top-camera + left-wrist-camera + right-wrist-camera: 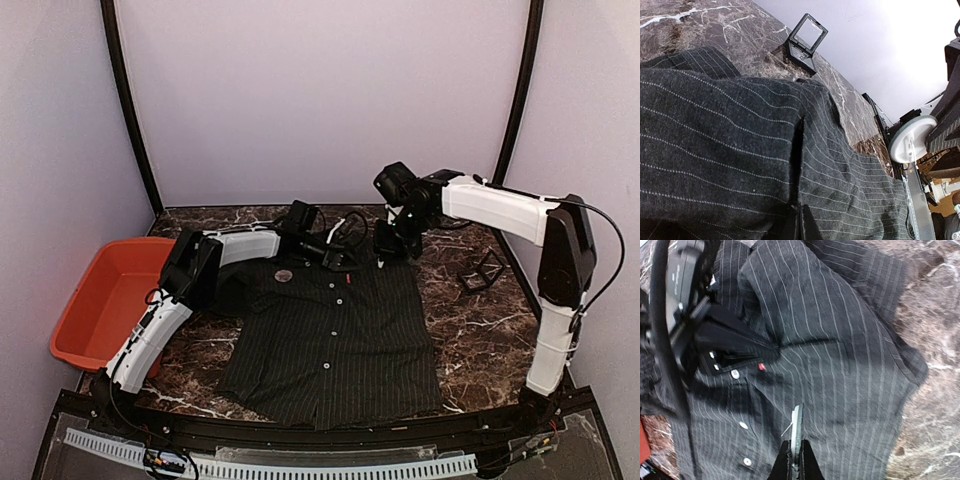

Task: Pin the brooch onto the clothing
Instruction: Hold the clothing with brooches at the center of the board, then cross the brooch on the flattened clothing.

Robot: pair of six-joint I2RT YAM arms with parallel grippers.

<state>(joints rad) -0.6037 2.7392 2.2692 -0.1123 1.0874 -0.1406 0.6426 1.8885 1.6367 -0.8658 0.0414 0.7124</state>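
Dark brown marble tabletop (480,330) with white veins, and pale lilac walls (320,100) on three sides. The dark pinstriped short-sleeved shirt (330,340) lies flat in the middle, collar far, hem almost at the near edge. A red-orange plastic tub (105,300) sits at the left edge. Right of the shirt it's bare marble, apart from a small black open box (483,270) far right. Both arms reach in over the collar. The left hand (800,222) is clamped tight on a shirt fold. The right hand (796,452) is closed too, pinching a thin silvery sliver (797,420).
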